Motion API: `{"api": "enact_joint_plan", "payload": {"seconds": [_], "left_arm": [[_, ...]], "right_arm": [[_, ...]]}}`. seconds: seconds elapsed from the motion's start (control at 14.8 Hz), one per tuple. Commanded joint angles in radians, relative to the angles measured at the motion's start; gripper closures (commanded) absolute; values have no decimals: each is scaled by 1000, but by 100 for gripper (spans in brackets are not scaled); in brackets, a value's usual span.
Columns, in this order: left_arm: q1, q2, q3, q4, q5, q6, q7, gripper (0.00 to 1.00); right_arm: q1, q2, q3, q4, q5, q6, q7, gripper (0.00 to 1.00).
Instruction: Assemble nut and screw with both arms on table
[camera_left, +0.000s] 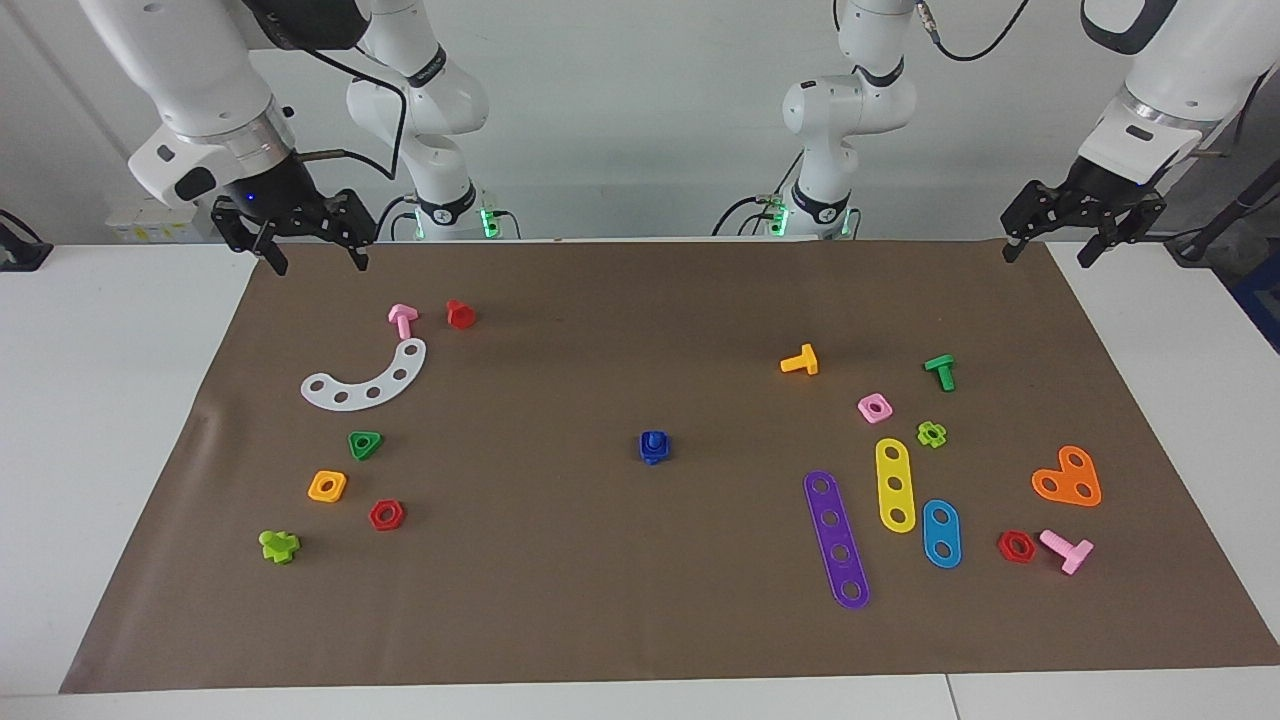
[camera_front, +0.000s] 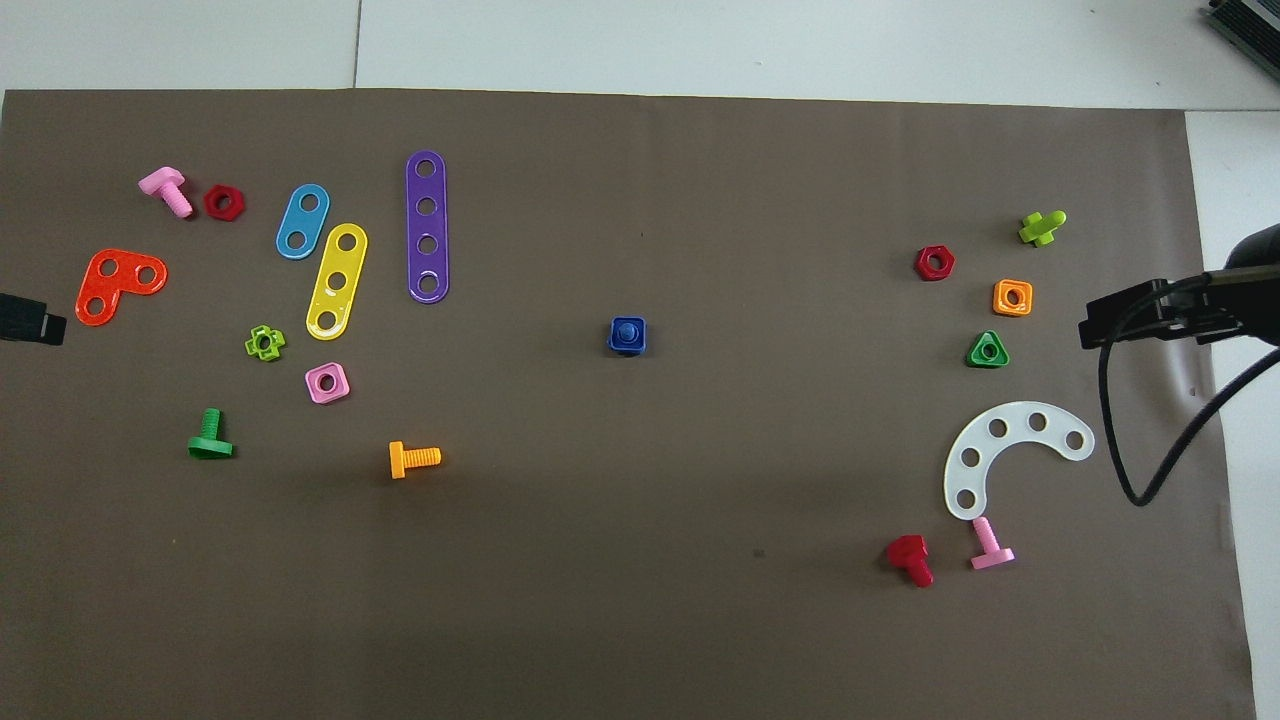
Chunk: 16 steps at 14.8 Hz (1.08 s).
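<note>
The blue square nut (camera_left: 644, 451) (camera_front: 615, 345) sits in the middle of the brown mat on the table (camera_left: 120, 420). The blue screw (camera_left: 653, 438) (camera_front: 627, 329) stands in the nut's hole, its rounded end showing. Both arms are drawn back and raised. My left gripper (camera_left: 1047, 255) (camera_front: 30, 322) hangs open and empty over the mat's corner nearest the left arm's base. Over the corner nearest the right arm's base, my right gripper (camera_left: 318, 262) (camera_front: 1135, 322) is open too, with nothing in it. Neither touches the blue pair.
Toward the left arm's end lie purple (camera_left: 837, 539), yellow (camera_left: 895, 484) and blue (camera_left: 940, 533) strips, an orange heart plate (camera_left: 1068, 478), a pink nut (camera_left: 874, 407) and several screws. Toward the right arm's end lie a white arc (camera_left: 366, 379), a green triangular nut (camera_left: 365, 444) and an orange nut (camera_left: 327, 486).
</note>
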Motion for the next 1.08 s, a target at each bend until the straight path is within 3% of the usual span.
{"api": "enact_joint_plan", "payload": {"seconds": [0.0,1.01], "left_arm": [[7,-29,-6,-29,-4,-7,0,0],[2,-40,-7,-52,5,-16,-118,0]], "right_arm": [[-13,-10,11,-18,-8,-8,-7,0],[-16,-10,8,-20,-5,-5,-7,0]]}}
